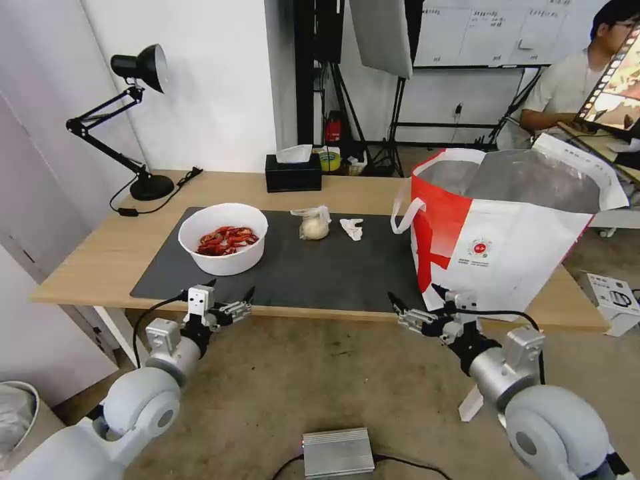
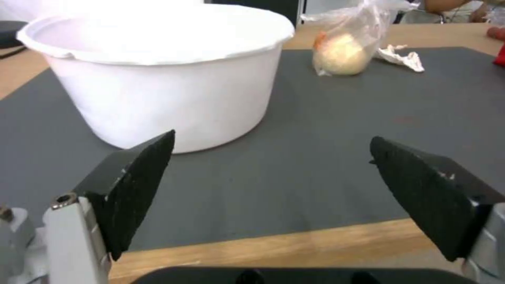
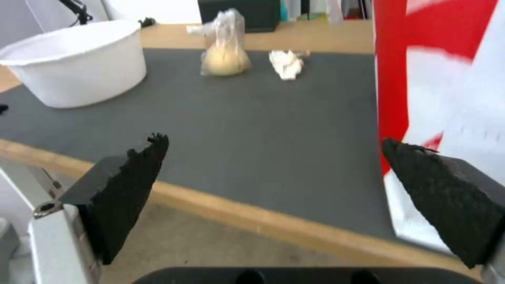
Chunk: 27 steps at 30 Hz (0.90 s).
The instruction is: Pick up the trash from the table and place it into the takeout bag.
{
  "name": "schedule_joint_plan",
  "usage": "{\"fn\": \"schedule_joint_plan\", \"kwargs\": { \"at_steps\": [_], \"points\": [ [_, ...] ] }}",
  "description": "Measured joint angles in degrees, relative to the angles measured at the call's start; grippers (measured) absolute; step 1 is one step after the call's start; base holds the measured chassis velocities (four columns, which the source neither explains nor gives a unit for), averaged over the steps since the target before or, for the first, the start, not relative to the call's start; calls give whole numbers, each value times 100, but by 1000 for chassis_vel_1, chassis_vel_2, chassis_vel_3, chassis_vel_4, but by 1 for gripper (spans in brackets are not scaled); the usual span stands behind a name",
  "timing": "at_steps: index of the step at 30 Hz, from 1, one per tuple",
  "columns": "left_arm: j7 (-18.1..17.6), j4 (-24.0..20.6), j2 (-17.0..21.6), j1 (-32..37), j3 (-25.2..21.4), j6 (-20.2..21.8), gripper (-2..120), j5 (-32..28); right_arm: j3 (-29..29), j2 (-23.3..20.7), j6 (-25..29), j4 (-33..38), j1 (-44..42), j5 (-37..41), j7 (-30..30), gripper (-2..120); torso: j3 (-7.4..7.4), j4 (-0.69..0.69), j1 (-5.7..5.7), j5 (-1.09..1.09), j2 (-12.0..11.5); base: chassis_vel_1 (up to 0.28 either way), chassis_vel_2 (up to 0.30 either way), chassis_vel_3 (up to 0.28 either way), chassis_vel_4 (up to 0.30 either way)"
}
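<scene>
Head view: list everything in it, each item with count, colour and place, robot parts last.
bowl: one, white, red shells inside, mat's left end
knotted bag: one, clear, mat's far middle
tissue: one, white, crumpled, right of the knotted bag
takeout bag: one, white-and-red, table's right end
mat: one, dark grey, on table
tissue box: one, black, table's far edge
lamp: one, black, far left corner
left gripper: open, before near edge
right gripper: open, below the takeout bag

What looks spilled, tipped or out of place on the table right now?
Nothing stands out. The bowl sits upright on the mat, knotted bag and tissue beside it, takeout bag standing open. Left gripper and right gripper hover open before the table's near edge.
</scene>
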Motion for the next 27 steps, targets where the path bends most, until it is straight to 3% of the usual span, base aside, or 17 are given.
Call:
{"fn": "schedule_joint_plan", "kwargs": {
  "at_steps": [27],
  "points": [
    [-53, -59, 23, 366, -165, -70, 100, 61, 21, 235, 122, 114, -579, -293, 186, 100, 1, 0, 0, 1, 0, 0, 0, 0, 0]
  ]
}}
